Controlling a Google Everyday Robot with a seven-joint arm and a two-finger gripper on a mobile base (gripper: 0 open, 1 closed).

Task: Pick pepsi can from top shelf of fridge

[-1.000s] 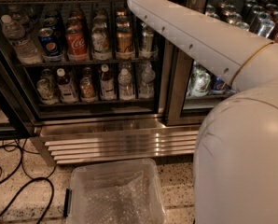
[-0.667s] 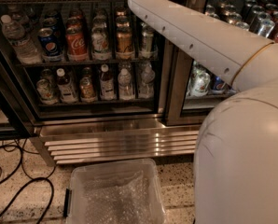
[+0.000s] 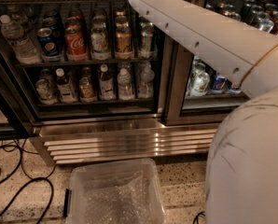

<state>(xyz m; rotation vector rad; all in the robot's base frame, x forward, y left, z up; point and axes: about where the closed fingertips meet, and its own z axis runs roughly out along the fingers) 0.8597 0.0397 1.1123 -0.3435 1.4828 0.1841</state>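
The fridge (image 3: pixel 129 136) fills the back of the camera view, with dark-framed glass doors, wire shelves and a louvred steel base. A blue pepsi can (image 3: pixel 49 43) stands on a shelf behind the left door, next to a red Coca-Cola can (image 3: pixel 76 45). Only the bottoms of drinks on the shelf above show at the frame's top edge. My white arm (image 3: pixel 199 36) reaches from the lower right up to the left and leaves the frame at the top. My gripper is out of view.
A clear plastic bin (image 3: pixel 115 195) stands on the floor in front of the fridge base. Black cables (image 3: pixel 17 190) lie on the floor at the left. Bottles (image 3: pixel 106 83) and cans fill the lower shelf. More cans (image 3: pixel 218 83) sit behind the right door. My body (image 3: pixel 251 162) fills the lower right.
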